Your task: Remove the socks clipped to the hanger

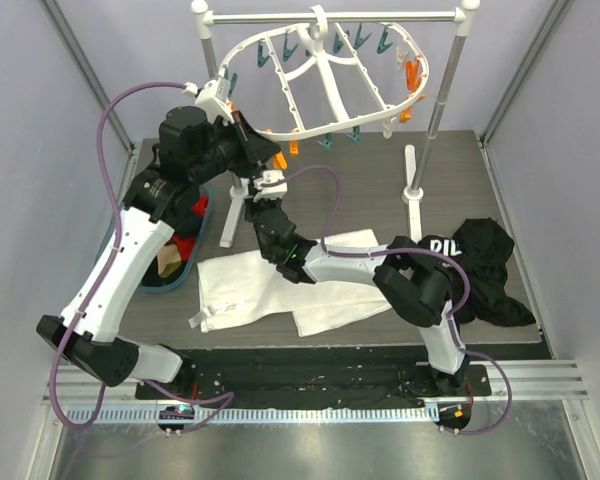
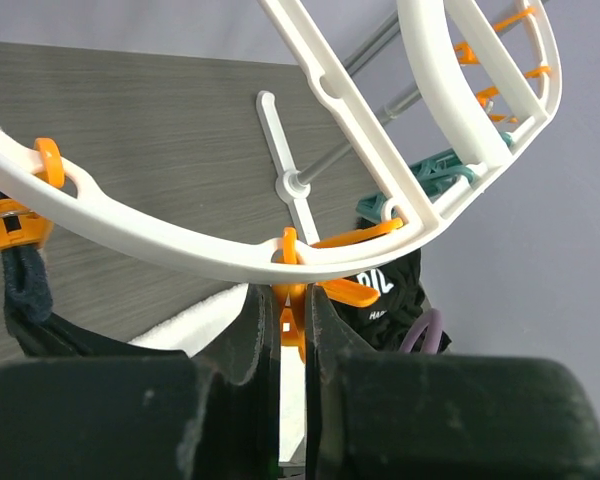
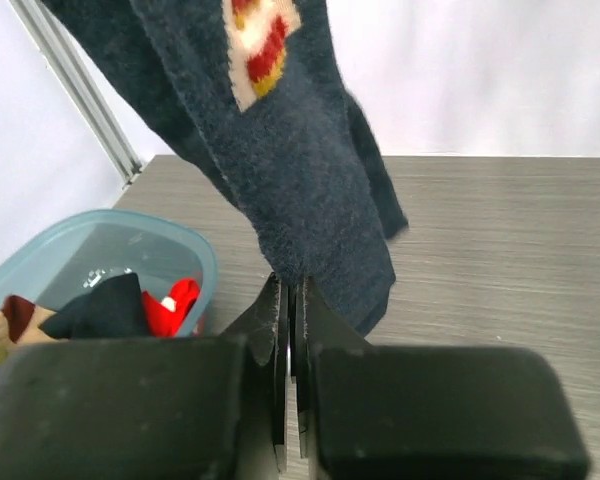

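The left arm [image 1: 130,250] rises steeply from its near-left base, its wrist bent forward at the left rim of the hanger [image 2: 160,228]. The left tool [image 2: 292,300] is narrow, its fingers pinching an orange clip [image 2: 330,290] that hangs under the rim.

The right arm [image 1: 340,265] folds back at the elbow above its base. Its forearm then runs left, low over the white cloth [image 1: 250,285], and the wrist turns up beneath the same side of the hanger. The right tool [image 3: 291,290] is almost closed, with the bottom edge of a navy sock [image 3: 300,170] nipped between its fingertips. That sock is pulled aslant above the bench [image 3: 500,220]; the right wrist view does not show its clip.

The hanger hangs tilted from the rail [image 1: 330,17] at the back of the bench. To the left stands a teal bin [image 3: 150,222] holding other socks, one of them red [image 3: 175,305].
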